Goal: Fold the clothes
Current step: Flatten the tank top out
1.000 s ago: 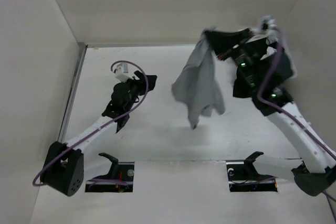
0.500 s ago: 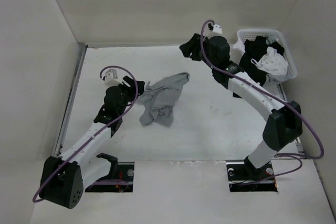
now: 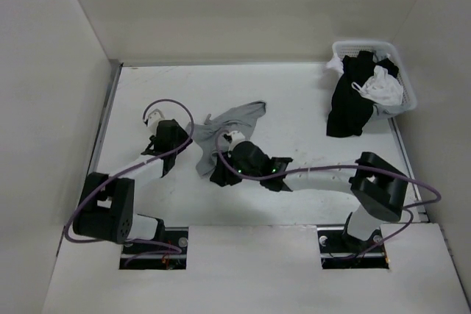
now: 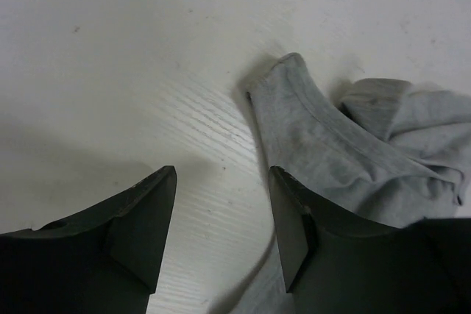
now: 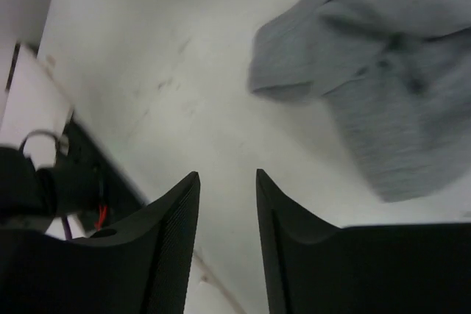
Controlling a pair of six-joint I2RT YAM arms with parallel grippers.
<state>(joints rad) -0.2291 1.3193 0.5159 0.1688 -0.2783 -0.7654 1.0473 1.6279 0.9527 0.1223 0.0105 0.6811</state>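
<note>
- Grey tank top (image 3: 239, 119) lies crumpled on the tabletop (image 3: 309, 123), left of the middle and about midway between the far and near edges. One band of it trails toward the far edge.
- Left pincer (image 4: 221, 226) is released and empty. Its jaws stand wide over bare tabletop, and a banded edge of the fabric lies just beside one finger (image 4: 291, 218).
- Right pincer (image 5: 227, 211) is also released and grasps nothing. Only bare surface shows between its jaws, and the cloth lies beyond its fingertips.
- Judged from this, the step in hand is to get hold of the bunched top so it can be spread flat. No fold is started yet.
- To do it well, the left pincer should shift sideways until the banded edge sits between its jaws, then press low enough to catch a single layer.
- The right pincer should look for the opposite hem or strap, well apart from the left's hold, not the middle of the heap.
- Soft knit stretches and clings, so draw the two holds apart slowly. A pinch through several layers would drag the whole bundle instead of opening it.
</note>
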